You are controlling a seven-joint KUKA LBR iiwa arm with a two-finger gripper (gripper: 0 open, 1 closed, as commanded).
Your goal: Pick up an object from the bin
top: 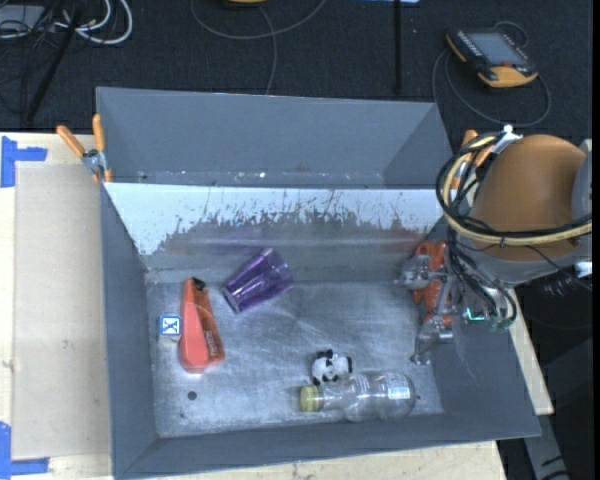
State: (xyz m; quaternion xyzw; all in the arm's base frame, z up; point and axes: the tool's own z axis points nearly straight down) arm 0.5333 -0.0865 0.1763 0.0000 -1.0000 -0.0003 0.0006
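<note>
Clear plastic bottle (368,396) (yellow-capped, lying down) rested at the bin's (280,148) near right; the gripper (425,348) hung just beyond it, clenched or released I couldn't tell.

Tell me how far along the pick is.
Nothing looks lifted yet: the purple cup, orange bottle, panda toy and clear bottle lie on the bin floor. The gripper is down at the bin's right side, nearest the clear bottle. Grasping and lifting one remain.
</note>
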